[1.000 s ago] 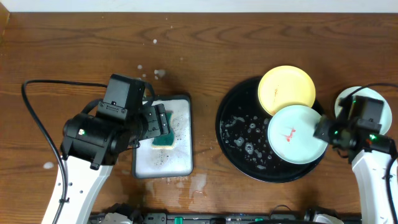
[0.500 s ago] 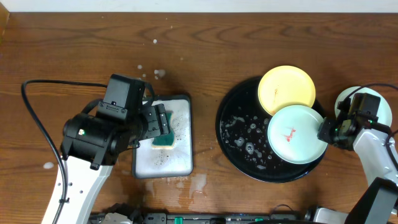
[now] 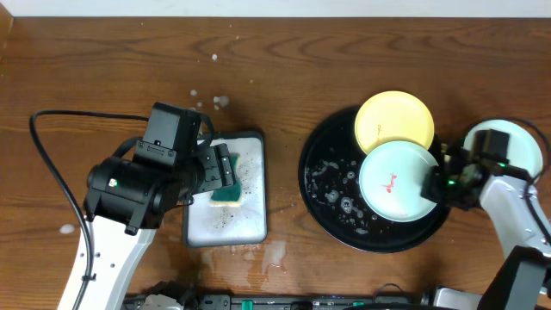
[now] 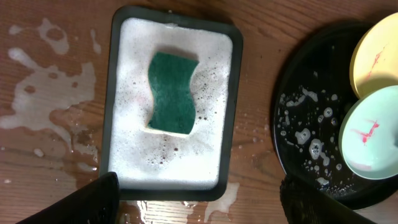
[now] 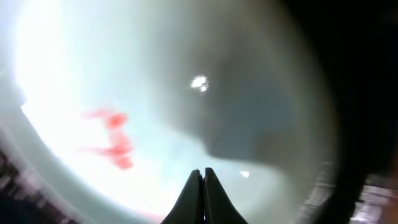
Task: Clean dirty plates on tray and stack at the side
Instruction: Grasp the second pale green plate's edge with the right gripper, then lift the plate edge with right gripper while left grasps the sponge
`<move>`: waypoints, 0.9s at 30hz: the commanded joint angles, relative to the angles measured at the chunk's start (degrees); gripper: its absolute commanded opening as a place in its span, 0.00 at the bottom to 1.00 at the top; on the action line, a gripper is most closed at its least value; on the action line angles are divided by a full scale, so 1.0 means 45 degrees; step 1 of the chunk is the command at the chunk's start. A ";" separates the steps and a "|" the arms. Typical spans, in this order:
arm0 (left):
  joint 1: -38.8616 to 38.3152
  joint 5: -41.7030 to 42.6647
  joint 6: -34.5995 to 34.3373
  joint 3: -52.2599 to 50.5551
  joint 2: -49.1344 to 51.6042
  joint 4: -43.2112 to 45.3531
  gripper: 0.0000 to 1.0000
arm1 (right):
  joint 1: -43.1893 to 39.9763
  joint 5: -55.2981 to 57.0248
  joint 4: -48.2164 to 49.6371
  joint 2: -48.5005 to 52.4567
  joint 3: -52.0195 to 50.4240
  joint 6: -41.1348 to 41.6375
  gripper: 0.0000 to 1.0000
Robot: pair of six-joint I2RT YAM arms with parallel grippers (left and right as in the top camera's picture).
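Observation:
On the black tray (image 3: 331, 211) the pale blue-green plate (image 3: 387, 176) carries a red smear (image 5: 113, 138) and overlaps the lower edge of the yellow plate (image 3: 394, 119). A mint-white plate (image 3: 519, 145) lies on the table right of the tray. My right gripper (image 3: 432, 187) is shut at the blue-green plate's right side. In the right wrist view its closed fingertips (image 5: 203, 172) point onto the plate's face (image 5: 124, 68), with nothing between them. My left gripper (image 4: 199, 202) hangs open above the near edge of the small white tray (image 4: 114, 93).
A green sponge (image 4: 171, 92) lies in foam on the small white tray (image 3: 250, 220). Water puddles (image 4: 43, 106) spread on the wood left of and below it. Soap suds (image 3: 344, 185) dot the black tray's left half.
The right gripper has closed and moved left. The blue-green plate slid left and slightly up, and now overlaps the yellow plate. The left arm has not moved.

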 commanded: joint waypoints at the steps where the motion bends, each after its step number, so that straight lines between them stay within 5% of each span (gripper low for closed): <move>1: 0.0044 -0.0019 0.0024 -0.0005 -0.0058 -0.0034 0.83 | 0.1171 -0.0884 -0.0136 0.0015 -0.0044 -0.0665 0.01; 4: 0.0044 -0.0015 0.0024 -0.0005 -0.0058 -0.0117 0.83 | 0.1749 -0.0039 -0.0019 -0.0010 0.0005 -0.0665 0.02; 7: 0.0044 -0.0019 0.0029 -0.0005 -0.0058 -0.0311 0.83 | 0.1316 0.0155 0.0262 -0.0092 0.0287 -0.0656 0.27; 12: 0.0044 -0.0019 0.0024 -0.0005 -0.0058 -0.0369 0.83 | -0.0588 0.1379 0.1248 -0.0053 0.0437 -0.0675 0.41; 20: 0.0044 -0.0019 0.0029 -0.0005 -0.0058 -0.0364 0.83 | -0.1307 0.1447 0.1914 0.0782 0.0403 -0.0908 0.43; 27: 0.0044 -0.0019 0.0029 -0.0005 -0.0058 -0.0374 0.83 | -0.1321 -0.0131 0.2103 0.0947 0.0427 -0.1311 0.35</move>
